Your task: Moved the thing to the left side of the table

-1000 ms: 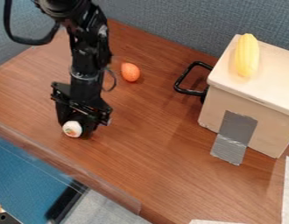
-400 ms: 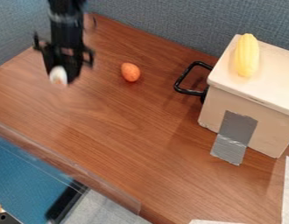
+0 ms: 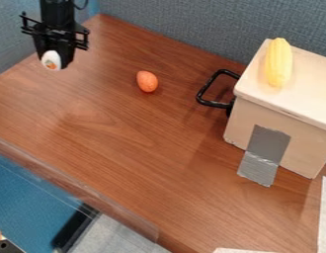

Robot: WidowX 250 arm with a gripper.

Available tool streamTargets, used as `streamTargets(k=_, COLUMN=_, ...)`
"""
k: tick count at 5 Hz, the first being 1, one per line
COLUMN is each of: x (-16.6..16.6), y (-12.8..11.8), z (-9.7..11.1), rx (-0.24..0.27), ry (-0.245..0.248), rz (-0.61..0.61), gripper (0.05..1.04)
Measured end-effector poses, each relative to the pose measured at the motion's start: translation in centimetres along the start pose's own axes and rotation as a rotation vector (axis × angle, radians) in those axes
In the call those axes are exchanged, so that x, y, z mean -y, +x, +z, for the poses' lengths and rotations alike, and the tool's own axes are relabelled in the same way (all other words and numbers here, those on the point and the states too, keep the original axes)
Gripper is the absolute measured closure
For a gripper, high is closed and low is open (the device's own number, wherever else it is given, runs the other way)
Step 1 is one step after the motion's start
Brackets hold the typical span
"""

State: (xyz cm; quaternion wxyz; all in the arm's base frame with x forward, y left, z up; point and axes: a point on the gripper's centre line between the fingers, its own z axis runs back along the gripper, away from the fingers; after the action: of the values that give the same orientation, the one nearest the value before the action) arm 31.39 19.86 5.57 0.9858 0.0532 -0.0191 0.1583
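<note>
Evidently, the gripper [image 3: 54, 55] is grasping the white piece [image 3: 51, 60] in its fingers, probably securing it for the left of the table [image 3: 139, 143]

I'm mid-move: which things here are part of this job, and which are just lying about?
Job:
- white piece, likely the one to move, held in the claw
- table

Lying about:
- orange egg-shaped thing
- yellow ridged thing
- beige box
- black handle
</note>
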Motion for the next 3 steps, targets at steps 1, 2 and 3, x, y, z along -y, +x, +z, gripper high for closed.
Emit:
streamTargets(k=1, x=-2.6, y=0.8, z=-1.7, rx=0.03, ry=0.03, rz=0.025, gripper=0.635)
streamTargets(k=2, x=-3.9, y=1.2, z=-3.3, rx=0.052, ry=0.063, rz=0.032, gripper=0.634)
streamTargets(k=3, x=-4.3, y=0.8, z=-4.8, rx=0.021, ry=0.051, rz=0.029, gripper=0.555)
